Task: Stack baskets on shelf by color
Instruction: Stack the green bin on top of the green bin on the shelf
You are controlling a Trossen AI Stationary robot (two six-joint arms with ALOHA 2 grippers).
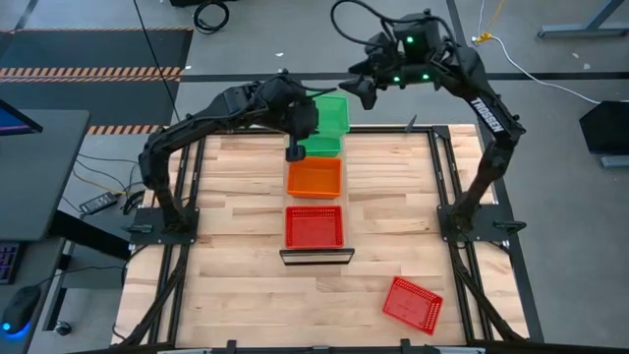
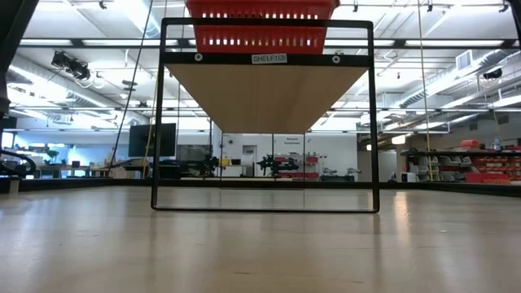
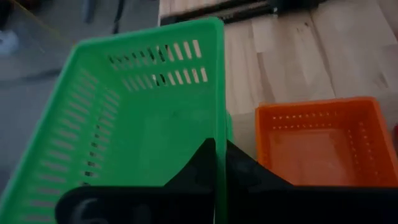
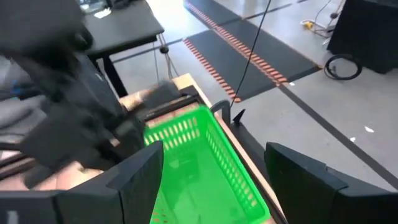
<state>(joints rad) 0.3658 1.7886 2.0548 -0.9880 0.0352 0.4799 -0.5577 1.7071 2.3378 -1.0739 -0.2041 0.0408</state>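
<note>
High view, by descending size: worktop (image 1: 226,226); shelf (image 1: 316,257) running centre toward 12 o'clock, bearing a red basket (image 1: 314,226), an orange basket (image 1: 314,177) beyond it and green baskets (image 1: 329,116) at the 12 o'clock end. Loose red basket (image 1: 412,304) lies at 5 o'clock. Left gripper (image 3: 219,163) pinches a green basket's wall (image 3: 214,93). Right gripper (image 4: 214,171), fingers spread wide, hovers above the green basket (image 4: 199,162).

Green baskets (image 1: 329,116), one orange basket (image 1: 314,177), two red baskets (image 1: 314,226)
</note>
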